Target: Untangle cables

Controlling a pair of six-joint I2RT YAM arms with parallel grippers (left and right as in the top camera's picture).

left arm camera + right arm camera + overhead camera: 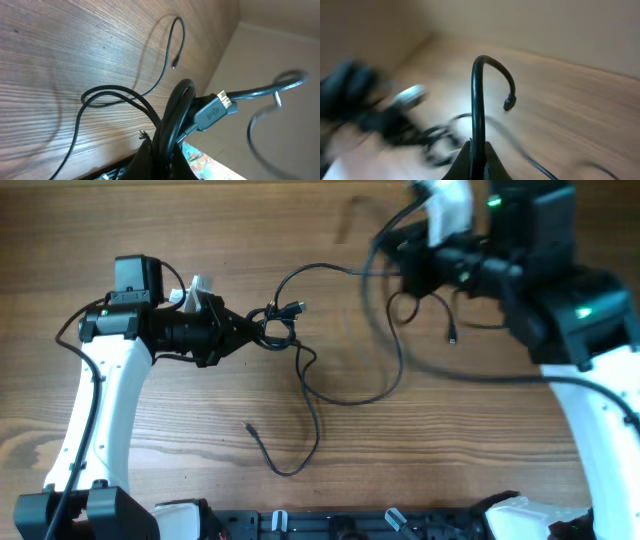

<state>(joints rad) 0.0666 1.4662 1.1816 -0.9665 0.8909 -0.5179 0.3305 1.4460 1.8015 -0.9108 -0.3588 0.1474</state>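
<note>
Above the brown wooden table (150, 220), the thin black cord cables (172, 120) gather into a knot (275, 328) left of centre. Directly left of the knot and touching it is the black two-finger left gripper (245, 330), with the knot between its fingers. A flat grey plug (297, 307) juts out just right of the knot and slightly behind it. Well to the knot's right and farther back, the black right gripper (398, 275) pinches a strand arching over from the knot. In front of the knot, loose loops lie on the table, ending in a small plug (247, 425).

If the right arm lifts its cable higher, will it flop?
Likely floppy: the cable droops into a hook above the right gripper. Probably light, being so thin. May snag at the knot the left gripper holds.
</note>
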